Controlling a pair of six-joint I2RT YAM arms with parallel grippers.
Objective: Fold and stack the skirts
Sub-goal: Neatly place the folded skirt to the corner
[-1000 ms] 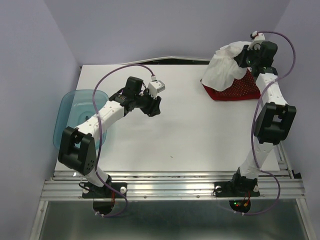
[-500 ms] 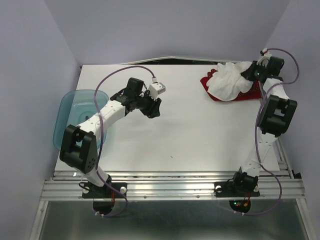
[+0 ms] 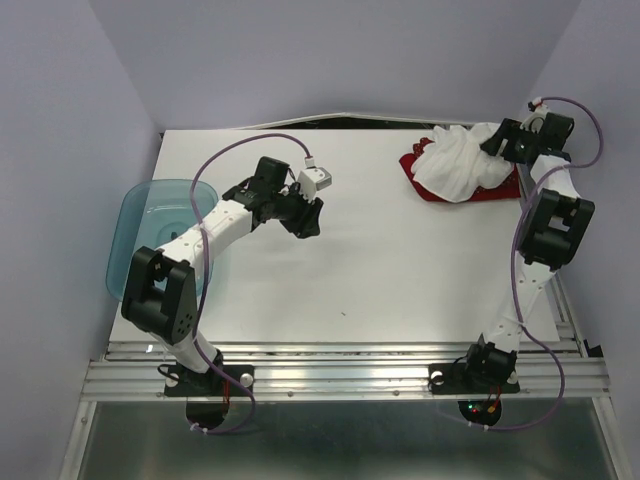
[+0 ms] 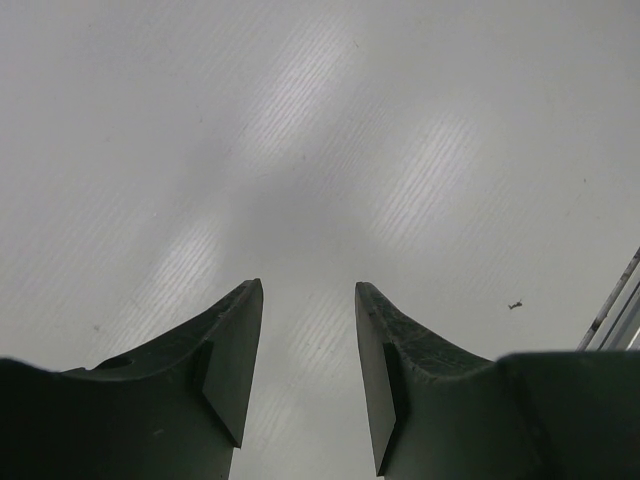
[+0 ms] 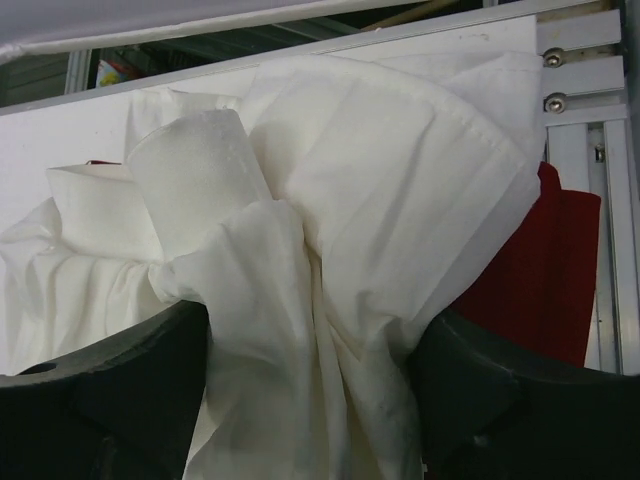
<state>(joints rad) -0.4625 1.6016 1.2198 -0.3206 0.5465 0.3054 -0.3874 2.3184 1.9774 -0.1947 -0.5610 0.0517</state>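
The white skirt (image 3: 455, 168) lies crumpled on top of the red skirt (image 3: 418, 186) at the table's far right corner. My right gripper (image 3: 492, 146) is at the white skirt's right edge. In the right wrist view its jaws stand wide apart, open, with a loose bunch of the white skirt (image 5: 380, 170) still between them (image 5: 310, 340). The red skirt (image 5: 545, 280) shows behind the right finger. My left gripper (image 3: 312, 218) hangs over bare table left of centre, far from both skirts. Its jaws are open with nothing between them (image 4: 308, 300).
A translucent teal tub (image 3: 150, 215) sits at the table's left edge, under the left arm. The table's back edge and the right aluminium rail (image 5: 590, 90) run close behind the skirts. Purple walls enclose the table.
My right gripper has brought the lifted white skirt down onto the red one, moved to the right, and spread its jaws. The left arm has not moved.
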